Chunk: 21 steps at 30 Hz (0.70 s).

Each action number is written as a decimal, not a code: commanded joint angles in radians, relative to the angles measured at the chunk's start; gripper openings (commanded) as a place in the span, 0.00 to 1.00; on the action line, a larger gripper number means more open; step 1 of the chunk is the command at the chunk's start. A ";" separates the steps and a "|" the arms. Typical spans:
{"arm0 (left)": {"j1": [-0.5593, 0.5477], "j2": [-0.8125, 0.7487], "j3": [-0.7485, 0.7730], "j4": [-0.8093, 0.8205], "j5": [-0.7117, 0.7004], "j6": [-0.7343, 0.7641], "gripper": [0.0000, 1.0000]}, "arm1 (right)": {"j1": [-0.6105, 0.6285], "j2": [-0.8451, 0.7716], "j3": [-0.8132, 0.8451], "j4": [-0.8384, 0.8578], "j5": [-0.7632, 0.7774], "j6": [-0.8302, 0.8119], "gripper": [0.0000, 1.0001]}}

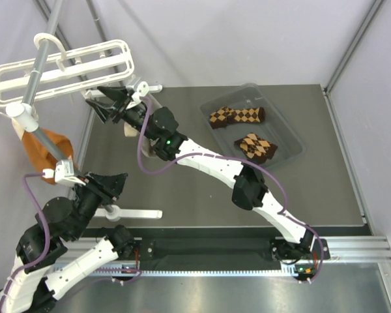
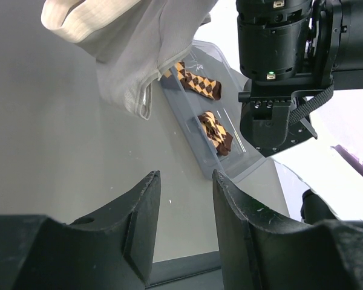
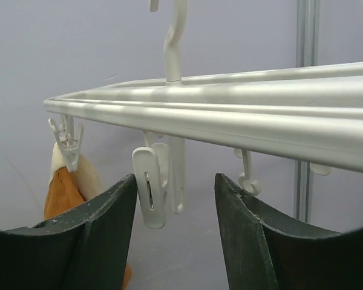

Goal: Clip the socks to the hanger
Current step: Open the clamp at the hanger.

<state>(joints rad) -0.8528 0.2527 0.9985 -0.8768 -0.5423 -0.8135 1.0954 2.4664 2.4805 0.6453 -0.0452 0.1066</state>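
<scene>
Hovering with its fingers spread and nothing between them, the right gripper (image 3: 175, 193) sits just under the white drying hanger (image 3: 260, 103), with one dangling clip (image 3: 150, 188) framed in the gap. The two argyle socks (image 1: 238, 116) lie in the clear plastic tray (image 1: 293, 134) at the far right of the table (image 1: 169, 190), well apart from the frame. The left gripper (image 2: 186, 181) is likewise parted and empty, high over the table and facing the tray. The main risk, as I judge it, is that the hanger only hangs by its hook from the grey pole (image 1: 42, 39). A nudge from either dark finger would set the frame swinging, carry the clip off line, and could shake loose the orange sock (image 3: 59, 193) hanging from a corner clip. The right arm also stretches diagonally across the table, so a left-arm reach toward the tray could collide with it. Squeezing a clip open with no sock at hand gains nothing; a sock has to be fetched first.
</scene>
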 commanded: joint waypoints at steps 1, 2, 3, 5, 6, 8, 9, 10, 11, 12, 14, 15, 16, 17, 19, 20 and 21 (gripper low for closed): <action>-0.003 0.003 -0.008 0.018 0.005 0.000 0.45 | 0.012 0.022 0.069 0.059 0.005 0.022 0.54; -0.003 0.003 -0.006 0.021 0.005 0.002 0.45 | 0.011 0.023 0.070 0.057 0.004 0.027 0.54; -0.003 0.005 -0.006 0.022 0.005 0.004 0.45 | 0.012 0.026 0.070 0.056 0.004 0.027 0.54; -0.003 0.007 -0.008 0.024 0.004 0.008 0.45 | 0.012 0.029 0.072 0.054 0.001 0.033 0.53; -0.003 0.007 -0.008 0.025 0.004 0.008 0.45 | 0.012 0.031 0.074 0.051 -0.001 0.036 0.53; -0.003 0.007 -0.008 0.025 0.002 0.008 0.45 | 0.012 0.034 0.074 0.051 -0.004 0.042 0.53; -0.003 0.007 -0.009 0.027 0.002 0.008 0.45 | 0.014 0.035 0.074 0.054 -0.002 0.045 0.53; -0.003 0.007 -0.009 0.025 0.002 0.008 0.45 | 0.014 0.040 0.075 0.056 -0.001 0.053 0.53; -0.003 0.007 -0.009 0.027 0.004 0.008 0.45 | 0.015 0.043 0.078 0.057 -0.001 0.053 0.52; -0.003 0.005 -0.009 0.024 0.004 0.008 0.45 | 0.018 0.046 0.081 0.059 0.001 0.054 0.52; -0.003 -0.001 -0.009 0.022 0.004 0.008 0.45 | 0.018 0.055 0.093 0.054 0.004 0.051 0.52; -0.003 -0.001 -0.009 0.018 0.002 0.008 0.45 | 0.020 0.057 0.095 0.056 0.005 0.053 0.52; -0.003 -0.004 -0.011 0.015 -0.001 0.007 0.45 | 0.021 0.060 0.100 0.056 0.007 0.056 0.52; -0.003 -0.010 -0.012 0.012 -0.002 0.007 0.45 | 0.021 0.060 0.100 0.054 0.010 0.059 0.52; -0.003 -0.020 -0.012 0.010 -0.005 0.008 0.45 | 0.024 0.063 0.104 0.057 0.011 0.065 0.51; -0.005 -0.020 -0.012 0.009 -0.005 0.008 0.45 | 0.026 0.066 0.107 0.054 0.011 0.065 0.51; -0.003 -0.023 -0.009 0.009 -0.007 0.008 0.45 | 0.027 0.066 0.110 0.054 0.014 0.068 0.51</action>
<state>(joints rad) -0.8528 0.2462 0.9928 -0.8772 -0.5407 -0.8127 1.0992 2.5149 2.5244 0.6514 -0.0422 0.1589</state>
